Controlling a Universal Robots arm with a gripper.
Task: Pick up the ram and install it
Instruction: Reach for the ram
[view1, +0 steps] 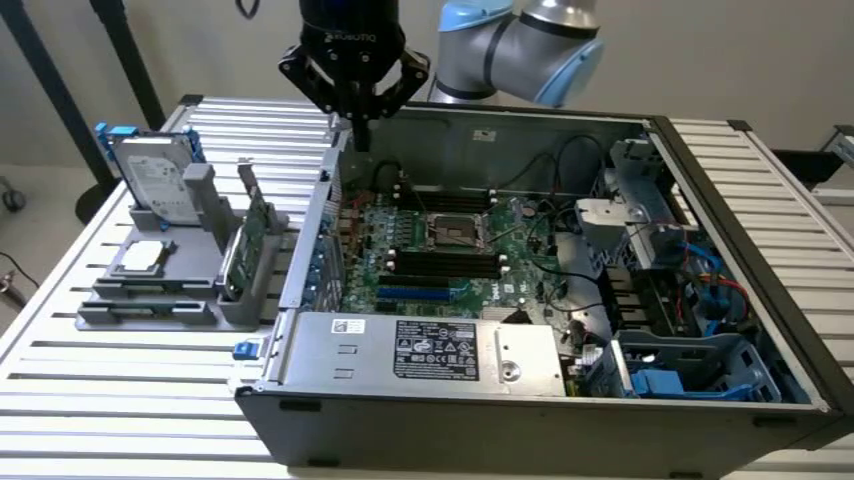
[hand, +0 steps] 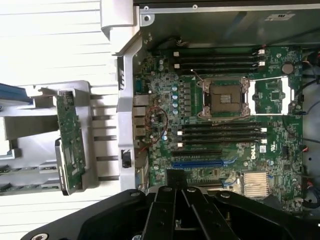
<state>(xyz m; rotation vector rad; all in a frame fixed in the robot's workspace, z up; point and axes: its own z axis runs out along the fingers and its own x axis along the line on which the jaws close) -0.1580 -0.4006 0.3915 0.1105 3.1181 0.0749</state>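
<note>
My black gripper (view1: 356, 128) hangs above the back corner of the open computer case (view1: 400, 440), on the exterior view's left. Its fingers (hand: 175, 200) are pressed together, and I see nothing held between them. Below lies the green motherboard (hand: 165, 100) with two groups of long black slots (hand: 220, 57) (hand: 220, 132), all of them bare. A thin dark-green strip (hand: 12, 170) lies in the grey holder beside the case; whether it is the ram I cannot tell.
The grey holder (view1: 147, 300) on the slatted table carries a hard drive (view1: 154, 180), a CPU (view1: 140, 258) and a tall green card (view1: 244, 250) (hand: 70, 145). Inside the case are the CPU socket (view1: 461, 232), a power supply (view1: 427, 350), cables and blue drive bays (view1: 681, 380).
</note>
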